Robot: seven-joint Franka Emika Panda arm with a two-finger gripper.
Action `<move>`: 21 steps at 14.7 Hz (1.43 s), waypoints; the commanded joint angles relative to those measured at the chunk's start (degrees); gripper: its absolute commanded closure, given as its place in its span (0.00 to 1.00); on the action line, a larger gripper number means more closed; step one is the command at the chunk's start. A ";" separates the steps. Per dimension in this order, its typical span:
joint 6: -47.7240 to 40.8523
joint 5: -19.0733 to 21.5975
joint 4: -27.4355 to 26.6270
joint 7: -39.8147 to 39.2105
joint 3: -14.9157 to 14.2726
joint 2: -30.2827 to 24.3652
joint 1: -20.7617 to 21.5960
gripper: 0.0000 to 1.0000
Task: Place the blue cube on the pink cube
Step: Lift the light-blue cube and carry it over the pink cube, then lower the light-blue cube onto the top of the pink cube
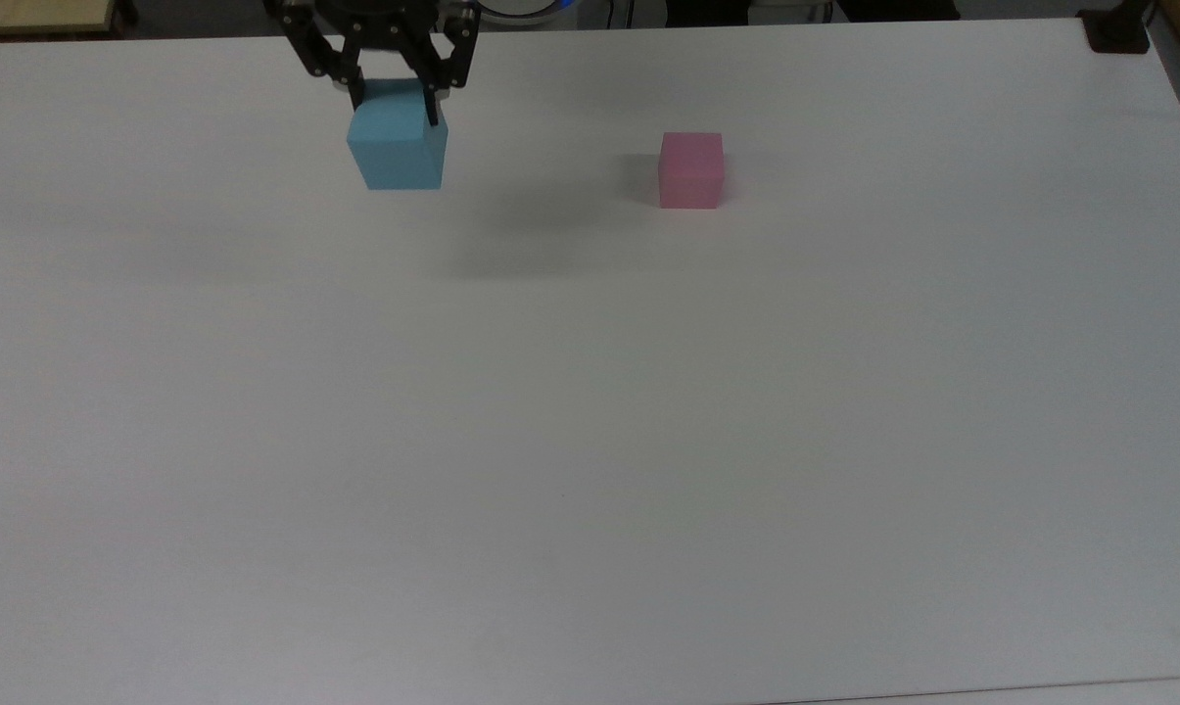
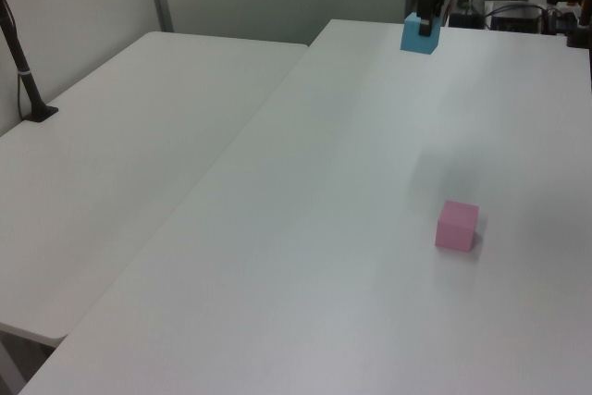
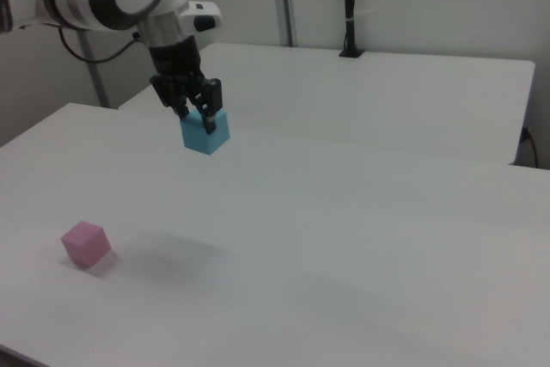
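lt-blue cube (image 1: pixel 397 149), pink cube (image 1: pixel 691 170), blk gripper (image 1: pixel 390 98)
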 commanded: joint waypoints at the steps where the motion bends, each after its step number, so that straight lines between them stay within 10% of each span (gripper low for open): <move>1: -4.46 1.15 -1.44 -0.21 -0.38 -3.53 2.19 0.50; 11: -11.59 3.43 -9.34 4.87 -0.03 -12.41 15.89 0.50; 21: 9.39 3.43 -29.74 24.91 0.67 -12.25 29.79 0.50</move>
